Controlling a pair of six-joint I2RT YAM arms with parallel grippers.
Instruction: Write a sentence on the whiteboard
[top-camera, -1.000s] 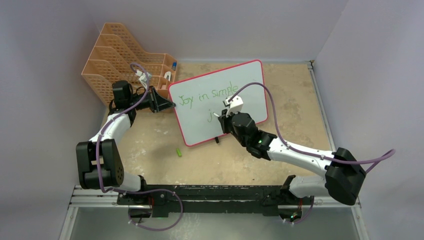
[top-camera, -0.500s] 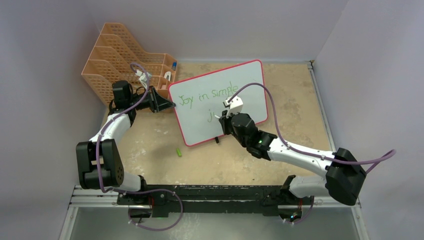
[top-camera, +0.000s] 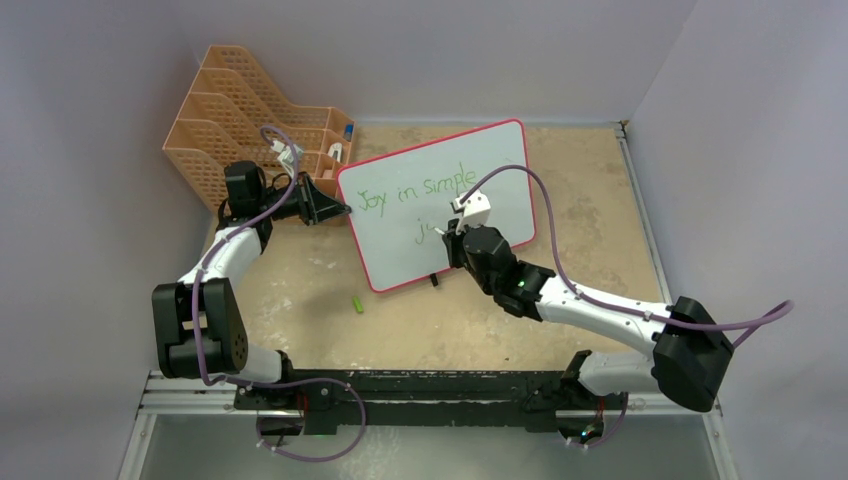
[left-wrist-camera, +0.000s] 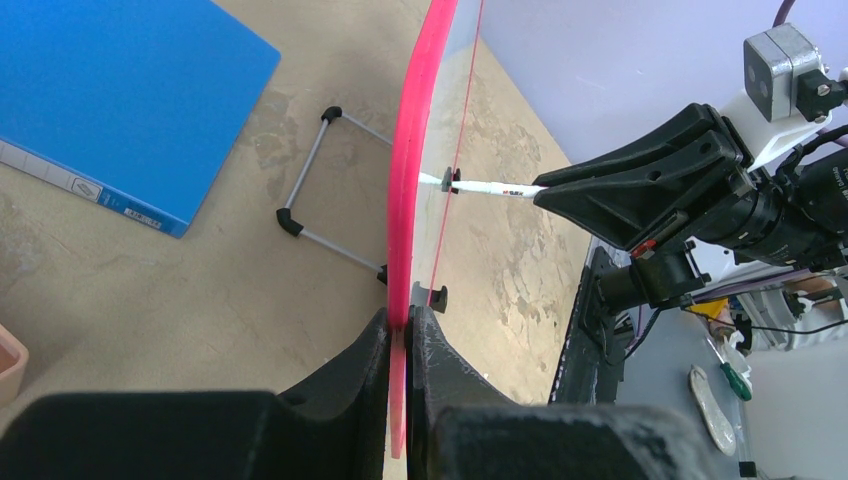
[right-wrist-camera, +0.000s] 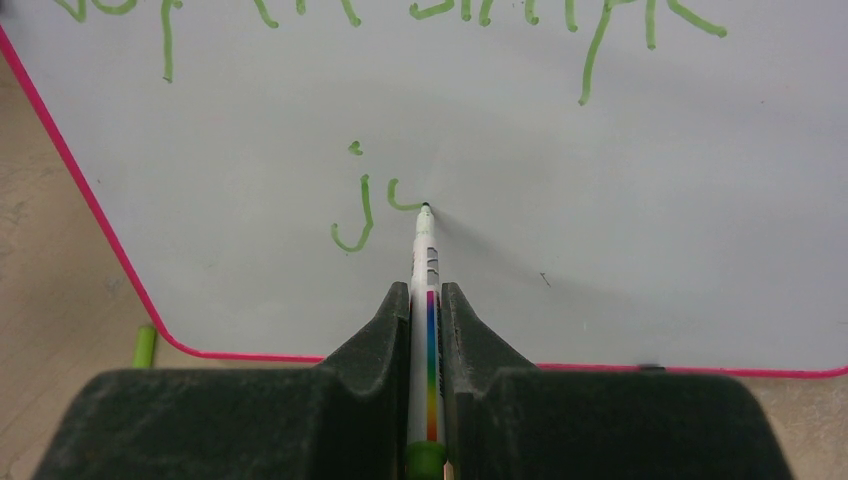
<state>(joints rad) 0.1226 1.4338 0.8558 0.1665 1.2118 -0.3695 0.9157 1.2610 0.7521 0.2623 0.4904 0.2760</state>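
left fingers (left-wrist-camera: 345, 385) clamped on whiteboard (top-camera: 500, 165) edge; right fingers (right-wrist-camera: 372, 345) clamped on marker (right-wrist-camera: 426, 262), tip at sentence (top-camera: 418, 190) line 2.

The tan table (top-camera: 590, 200) carries the whiteboard (top-camera: 400, 250), an orange file rack (top-camera: 220, 110), a blue folder (left-wrist-camera: 110, 90) and a green cap (top-camera: 357, 304).

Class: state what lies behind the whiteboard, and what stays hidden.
Behind the whiteboard, the left wrist view shows a blue folder flat on the table and the board's wire stand. The board's back face is not visible.

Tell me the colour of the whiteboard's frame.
Pink-red frame; clearest in the left wrist view.
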